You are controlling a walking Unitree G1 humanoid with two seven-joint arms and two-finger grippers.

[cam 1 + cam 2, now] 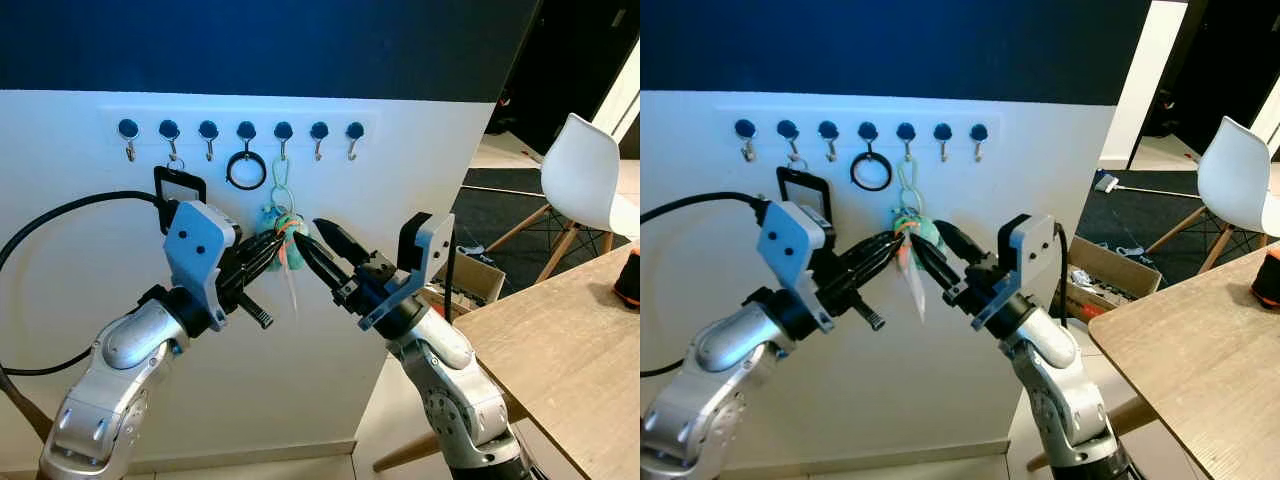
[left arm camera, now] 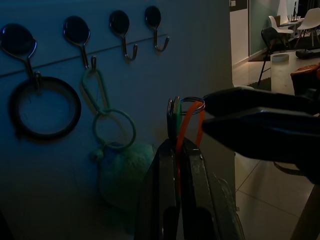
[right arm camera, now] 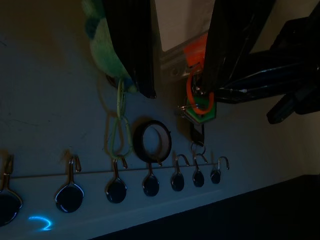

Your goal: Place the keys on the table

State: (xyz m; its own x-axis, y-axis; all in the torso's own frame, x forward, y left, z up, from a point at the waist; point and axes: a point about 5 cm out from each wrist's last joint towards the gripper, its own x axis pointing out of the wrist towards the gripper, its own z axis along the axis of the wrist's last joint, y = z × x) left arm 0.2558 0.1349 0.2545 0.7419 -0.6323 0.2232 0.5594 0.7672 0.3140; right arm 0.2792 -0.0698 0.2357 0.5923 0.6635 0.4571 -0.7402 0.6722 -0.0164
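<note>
The keys point(image 1: 287, 228) are a small bunch with an orange loop and a green tag, held up in front of the white wall below the hook rail point(image 1: 240, 129). My left gripper point(image 1: 280, 240) is shut on the orange loop point(image 2: 186, 120), as the left wrist view shows. From the right, my right gripper point(image 1: 307, 232) is open, and its fingertips reach the bunch. In the right wrist view the keys point(image 3: 200, 100) lie against one of its fingers point(image 3: 225, 45). A clear tag point(image 1: 292, 285) dangles below the bunch.
A teal plush charm point(image 1: 927, 232) hangs on a green cord point(image 1: 281, 190) from a hook just behind the keys. A black ring point(image 1: 246, 170) and a black frame point(image 1: 180, 185) hang further left. The wooden table point(image 1: 570, 350) is at the right, with a white chair point(image 1: 585, 180) and a cardboard box point(image 1: 475, 280) beyond.
</note>
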